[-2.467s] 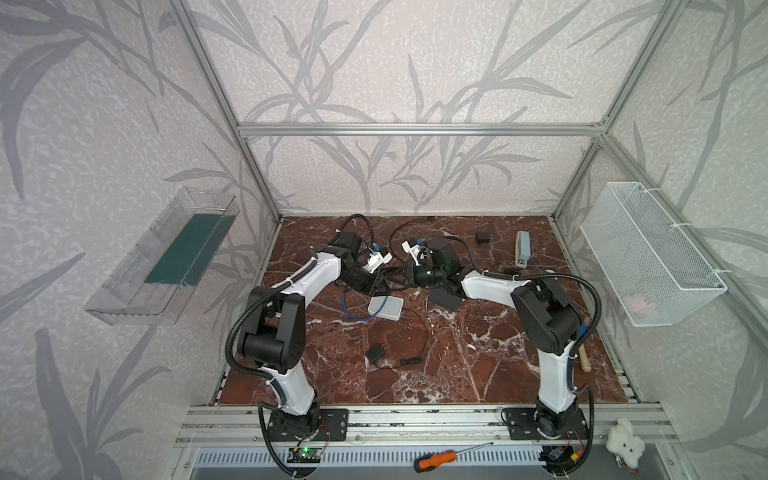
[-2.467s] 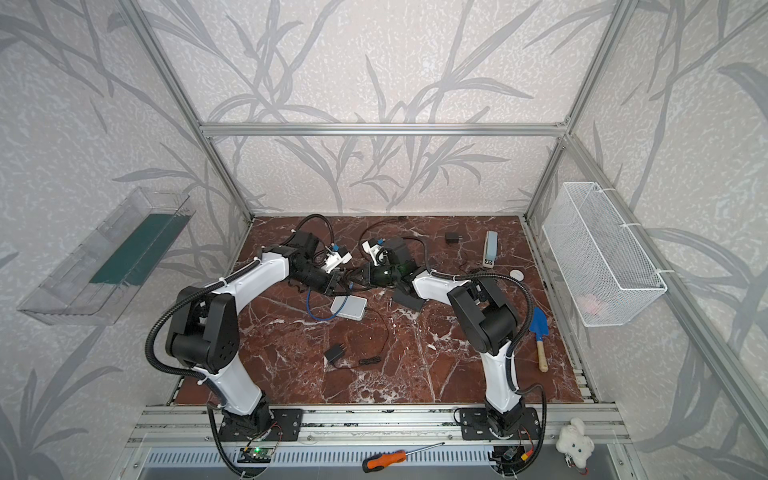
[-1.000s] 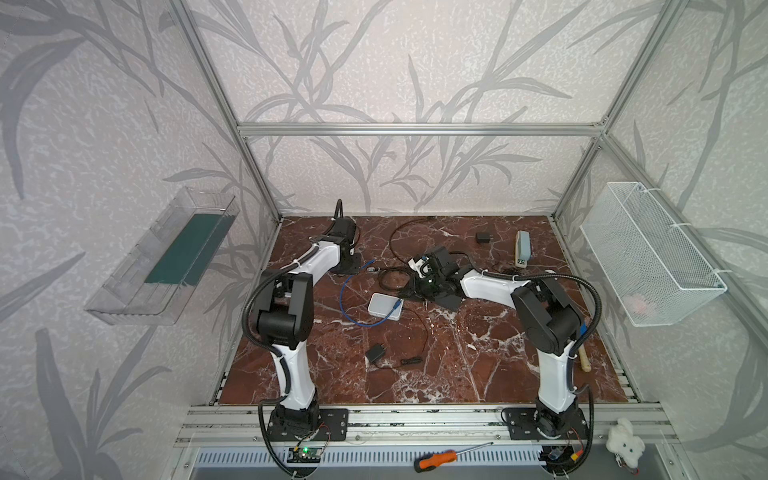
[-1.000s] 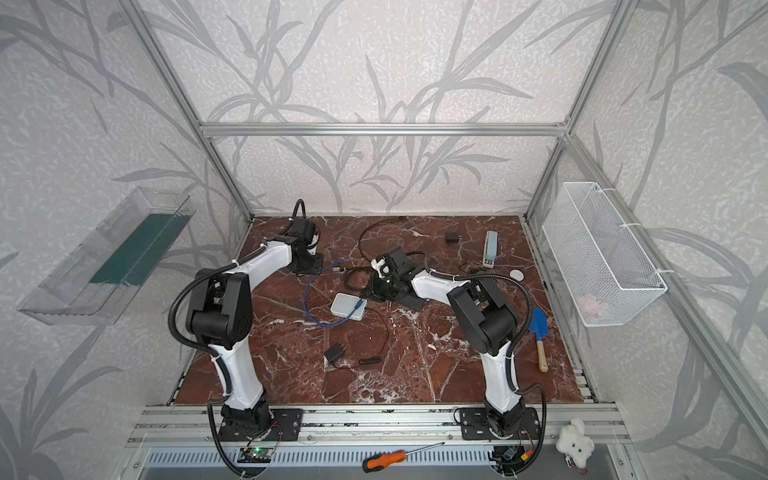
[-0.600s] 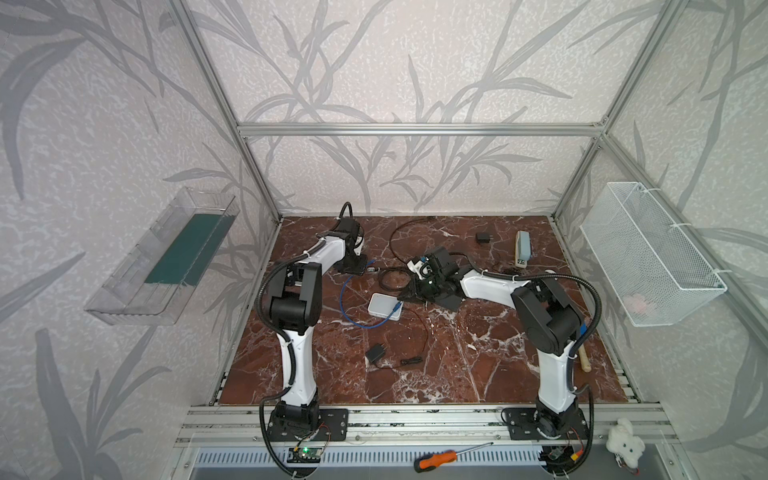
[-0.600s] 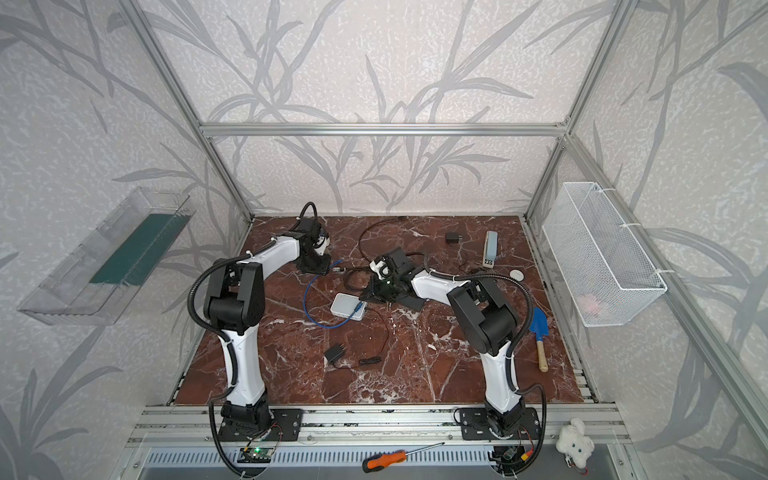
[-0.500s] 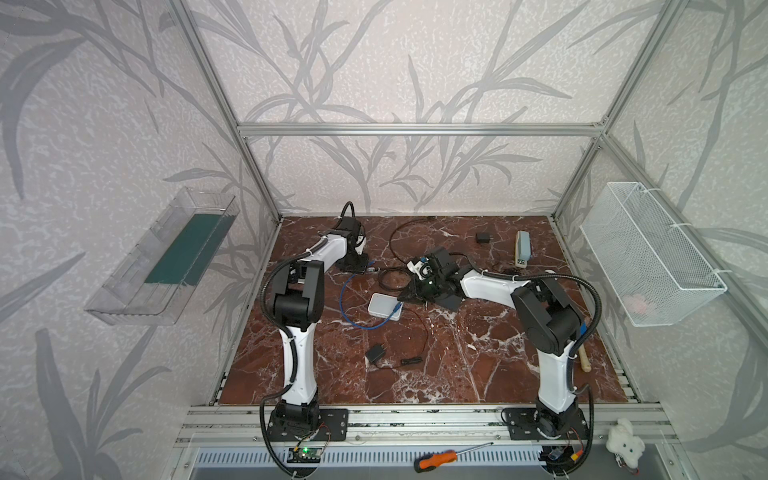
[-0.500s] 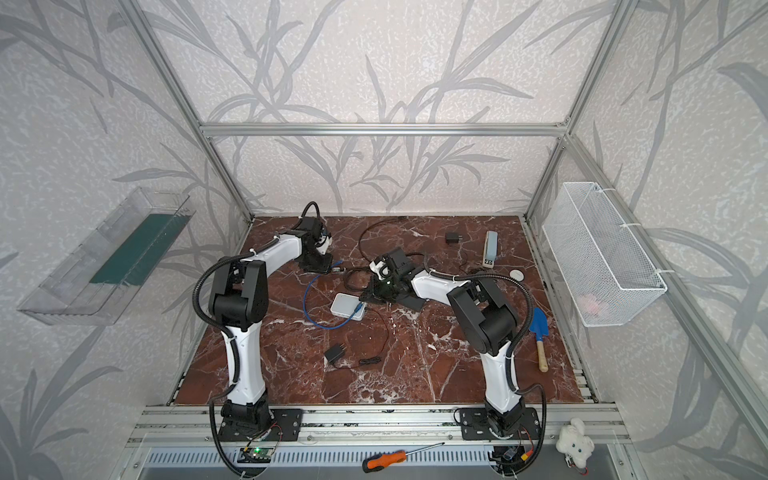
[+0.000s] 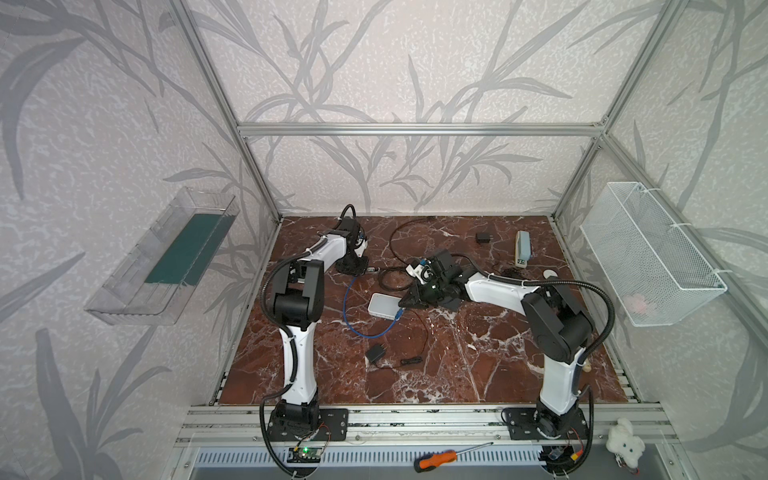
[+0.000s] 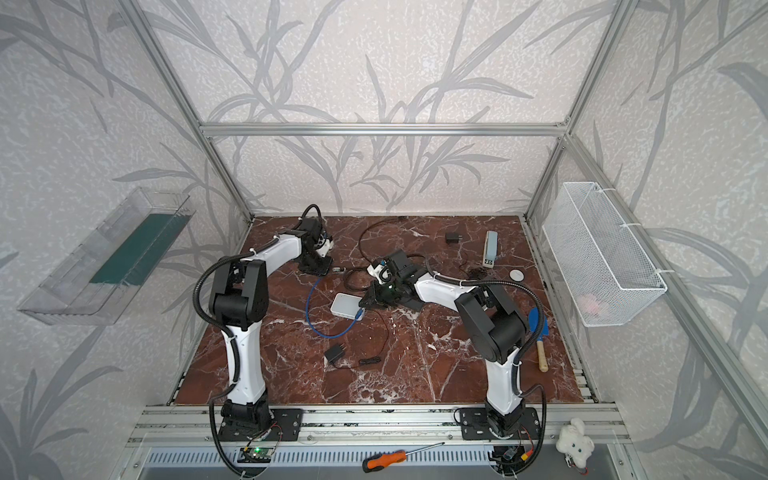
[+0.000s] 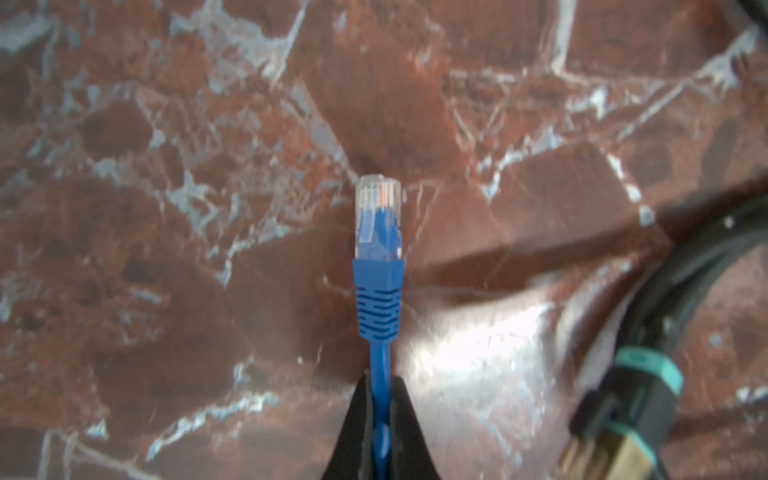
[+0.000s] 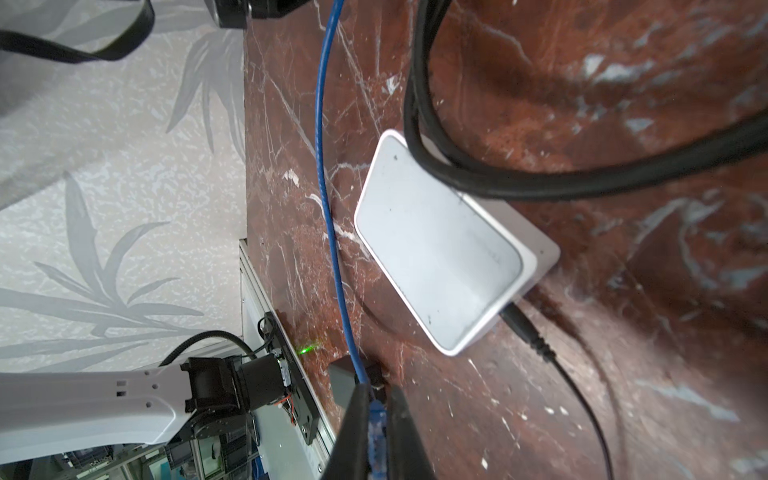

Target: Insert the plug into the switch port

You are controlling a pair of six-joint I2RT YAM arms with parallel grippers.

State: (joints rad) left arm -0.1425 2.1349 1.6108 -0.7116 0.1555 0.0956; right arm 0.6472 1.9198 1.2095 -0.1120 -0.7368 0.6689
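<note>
The white switch box (image 9: 384, 305) (image 10: 345, 307) (image 12: 436, 245) lies flat mid-table. The black plug (image 12: 519, 326) meets its short side wall; the switch port itself is hidden. Its thin cord runs to the adapter block (image 9: 374, 354). My right gripper (image 12: 376, 399) (image 9: 409, 300) is beside the box, shut on one end of the blue cable (image 12: 328, 187). My left gripper (image 11: 379, 384) (image 9: 353, 266) is at the back left, shut on that cable just behind its clear-tipped connector (image 11: 378, 220).
A thick black cable (image 12: 498, 183) lies coiled behind the box; its teal-ringed connector (image 11: 631, 399) lies near my left gripper. A dark grey slab (image 9: 453, 301) sits under my right arm. At the back right are a second black adapter (image 9: 482, 237) and a pale blue device (image 9: 522, 247).
My left arm has swung from the middle to the back left, and its jaws have closed on the blue cable. The right gripper has stayed by the box.
</note>
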